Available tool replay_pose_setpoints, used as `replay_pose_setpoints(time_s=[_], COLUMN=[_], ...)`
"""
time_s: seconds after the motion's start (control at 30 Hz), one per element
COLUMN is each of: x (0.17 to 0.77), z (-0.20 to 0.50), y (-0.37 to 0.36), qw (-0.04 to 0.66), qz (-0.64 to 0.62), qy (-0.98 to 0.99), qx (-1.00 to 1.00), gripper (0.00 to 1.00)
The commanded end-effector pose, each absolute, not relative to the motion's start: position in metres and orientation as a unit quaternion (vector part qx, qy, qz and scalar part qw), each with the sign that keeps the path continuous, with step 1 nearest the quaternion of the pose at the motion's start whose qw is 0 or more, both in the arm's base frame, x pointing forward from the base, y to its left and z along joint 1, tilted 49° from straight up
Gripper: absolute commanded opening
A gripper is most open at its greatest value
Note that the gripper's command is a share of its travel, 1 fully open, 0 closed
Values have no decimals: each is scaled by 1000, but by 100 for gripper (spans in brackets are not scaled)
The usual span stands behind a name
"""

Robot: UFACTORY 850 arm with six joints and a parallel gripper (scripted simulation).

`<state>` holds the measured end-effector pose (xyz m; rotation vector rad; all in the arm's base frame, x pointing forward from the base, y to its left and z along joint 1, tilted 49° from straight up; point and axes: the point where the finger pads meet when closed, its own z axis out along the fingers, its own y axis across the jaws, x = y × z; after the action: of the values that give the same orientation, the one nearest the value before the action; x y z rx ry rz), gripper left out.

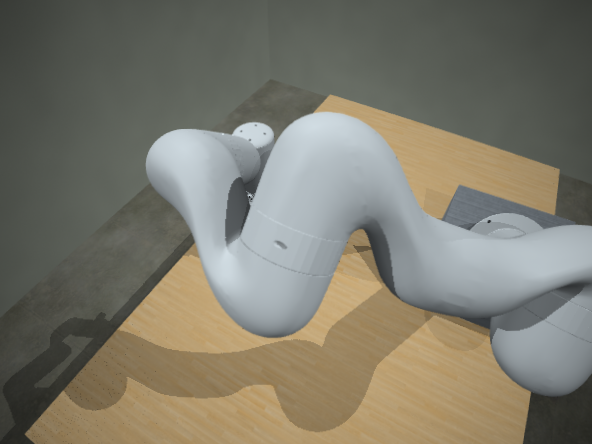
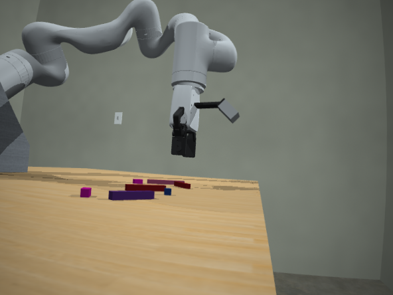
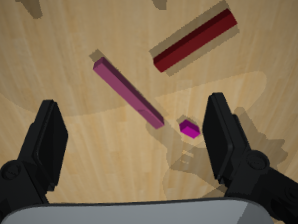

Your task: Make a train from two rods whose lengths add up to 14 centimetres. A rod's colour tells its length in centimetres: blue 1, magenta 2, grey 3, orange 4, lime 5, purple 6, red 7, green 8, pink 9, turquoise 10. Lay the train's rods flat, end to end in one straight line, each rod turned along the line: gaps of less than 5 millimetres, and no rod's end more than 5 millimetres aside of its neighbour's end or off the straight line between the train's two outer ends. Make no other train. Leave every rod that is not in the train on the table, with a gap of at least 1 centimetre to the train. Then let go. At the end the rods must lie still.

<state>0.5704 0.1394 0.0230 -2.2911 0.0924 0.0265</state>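
Top view: bulky white jointed arm spreading over light wooden counter, hiding rods.

Exterior: black gripper hanging well above counter; two dark red rods lying apart beyond long purple rod.

Wrist: black fingers standing fully open, gripping nothing; slim pink rod and small magenta block lying below.
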Motion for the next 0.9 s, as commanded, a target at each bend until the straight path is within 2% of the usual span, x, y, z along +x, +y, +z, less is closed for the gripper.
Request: replay_pose_setpoints(time_s=[0.0,0.87], x=[571,571], z=[24,23], y=[139,138], qw=[412,412], qz=[10,6], qy=[37,29], qx=[-911,-911], gripper=[100,100])
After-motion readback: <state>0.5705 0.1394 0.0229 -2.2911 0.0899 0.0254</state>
